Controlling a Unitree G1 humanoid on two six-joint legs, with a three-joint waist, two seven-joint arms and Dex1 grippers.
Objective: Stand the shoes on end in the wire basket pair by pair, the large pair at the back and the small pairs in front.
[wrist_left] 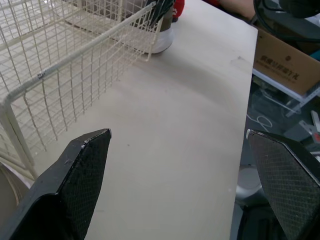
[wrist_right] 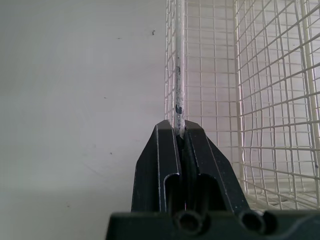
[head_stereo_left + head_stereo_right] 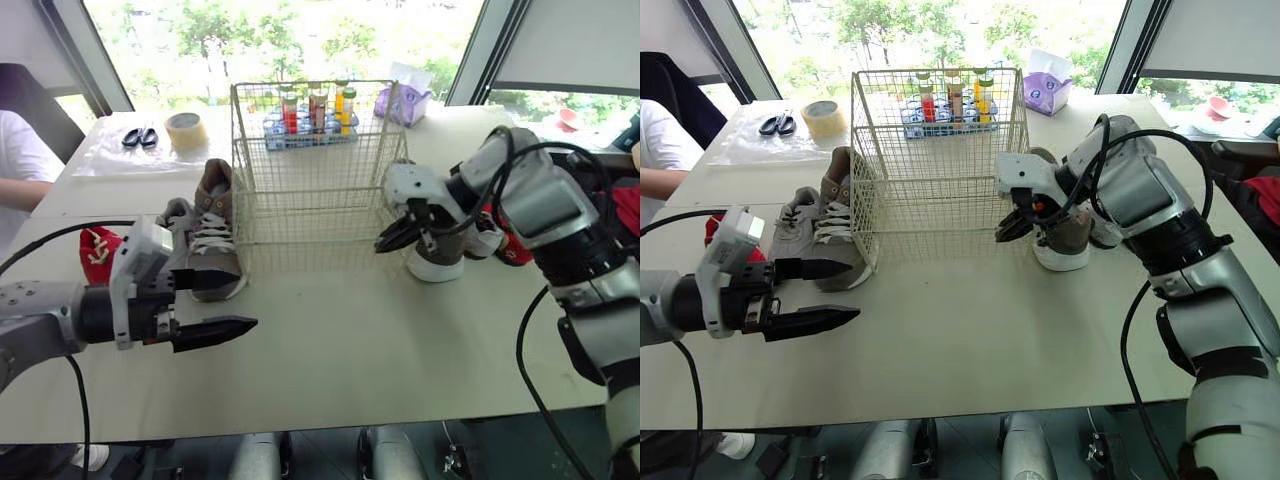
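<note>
Shoes all lie outside the wire basket (image 3: 318, 190), which is empty; no pair is stood on end yet. L to R: a red shoe (image 3: 98, 252) lies near the table (image 3: 350, 350) left side, partly behind the L arm. The left gripper (image 3: 245, 302) is spread wide and holds nothing, hovering low over bare table just fwd of the grey pair (image 3: 212, 235). The grey pair lies against the basket's left wall, toes toward the front edge. Next, the right gripper (image 3: 388, 240) is pinched tight on the basket's front top rail, near its right end (ref. right wrist view). A tan shoe (image 3: 440, 262) w/ white sole sits just behind it, beside the basket's right wall; contact cannot be told. Risk 1: any R arm motion w/ fingers clamped on the wire likely drags or tips the light basket, shoving the grey pair or striking the tube rack (image 3: 310, 120) behind. Risk 2: an L approach from the front may snag laces or mesh. Clearance: wide open table fwd of the basket up to the front edge; little room at the basket's sides; its open top is the free entry route.
</note>
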